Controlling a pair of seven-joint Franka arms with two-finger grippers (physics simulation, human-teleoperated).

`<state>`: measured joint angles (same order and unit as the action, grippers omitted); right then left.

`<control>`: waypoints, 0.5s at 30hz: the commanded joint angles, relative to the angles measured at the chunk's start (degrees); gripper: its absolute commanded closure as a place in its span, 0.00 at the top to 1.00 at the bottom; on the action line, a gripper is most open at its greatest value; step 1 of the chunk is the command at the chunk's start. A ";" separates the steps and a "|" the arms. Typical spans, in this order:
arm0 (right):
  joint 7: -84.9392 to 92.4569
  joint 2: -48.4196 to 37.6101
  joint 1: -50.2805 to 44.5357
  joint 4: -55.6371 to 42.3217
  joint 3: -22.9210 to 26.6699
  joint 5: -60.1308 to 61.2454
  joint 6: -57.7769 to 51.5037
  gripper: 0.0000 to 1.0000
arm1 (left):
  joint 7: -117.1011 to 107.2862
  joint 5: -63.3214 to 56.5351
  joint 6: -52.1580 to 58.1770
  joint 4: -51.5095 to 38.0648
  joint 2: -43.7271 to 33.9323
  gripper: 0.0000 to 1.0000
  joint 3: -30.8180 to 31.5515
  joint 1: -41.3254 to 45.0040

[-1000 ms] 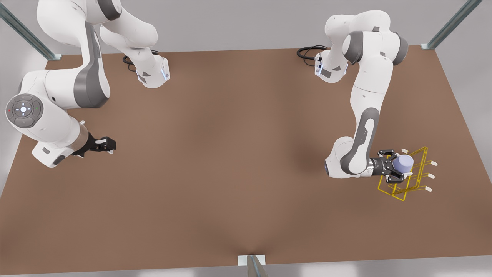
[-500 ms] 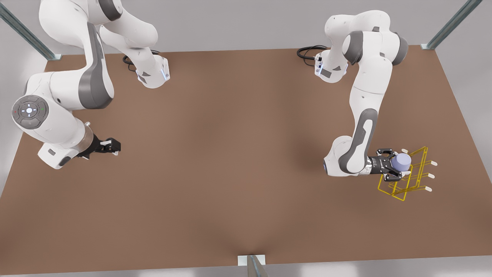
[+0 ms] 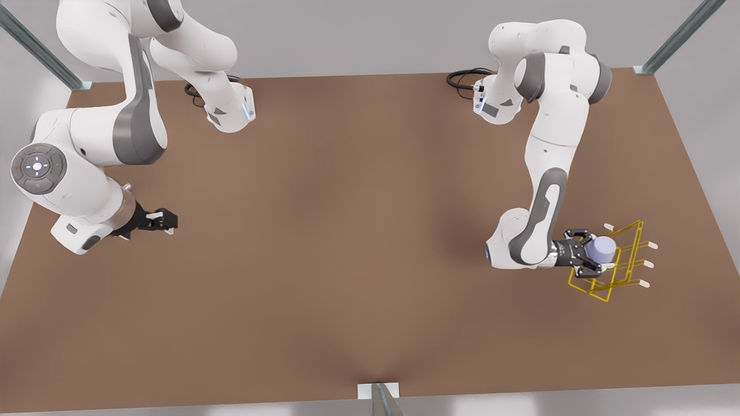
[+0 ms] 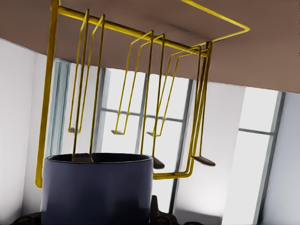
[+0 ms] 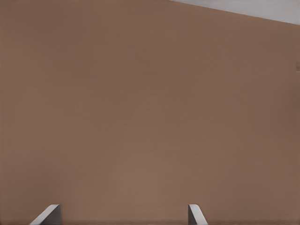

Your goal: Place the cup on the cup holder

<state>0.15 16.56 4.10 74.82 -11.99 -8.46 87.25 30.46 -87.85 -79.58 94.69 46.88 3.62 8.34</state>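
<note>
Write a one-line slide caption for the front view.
Left gripper holds the cup against the yellow cup holder while the right gripper waits, fingers open, across the brown table.

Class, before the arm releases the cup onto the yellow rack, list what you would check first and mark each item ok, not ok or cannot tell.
1. Left gripper shut on the cup: ok.
2. Cup at the cup holder, over its frame in the front view: ok.
3. A prong inside the cup's mouth: cannot tell; the left wrist view shows wires reaching the rim.
4. Cup holder standing on the table: ok.
5. Right gripper waiting open, far from the holder: ok.
</note>
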 commanded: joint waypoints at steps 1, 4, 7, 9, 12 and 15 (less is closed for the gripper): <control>-0.24 -0.03 -0.06 -0.03 0.04 -0.07 0.03 1.00 | -1.02 0.22 0.04 -0.03 0.14 0.65 -0.02 0.01; -0.07 -0.04 0.03 -0.03 0.04 -0.16 0.03 1.00 | -0.93 0.31 0.04 -0.03 0.05 1.00 -0.02 0.01; -0.24 -0.03 -0.15 -0.03 -0.05 -0.07 0.03 1.00 | -1.02 0.39 0.13 -0.03 -0.04 1.00 -0.02 0.01; -0.24 -0.03 -0.06 -0.03 0.04 0.11 -0.15 1.00 | -1.11 0.39 0.30 -0.03 -0.13 1.00 -0.02 0.01; -0.24 -0.03 -0.32 -0.03 -0.05 0.11 0.03 1.00 | -0.67 0.39 0.65 -0.56 -0.30 1.00 -0.02 0.27; -0.33 -0.03 -0.32 -0.03 -0.05 0.11 0.03 1.00 | -0.40 0.31 1.27 -0.82 -0.65 1.00 -0.02 0.36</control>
<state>0.00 16.60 3.86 74.83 -11.98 -8.40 87.28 30.00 -87.49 -78.97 93.97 46.37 3.62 8.67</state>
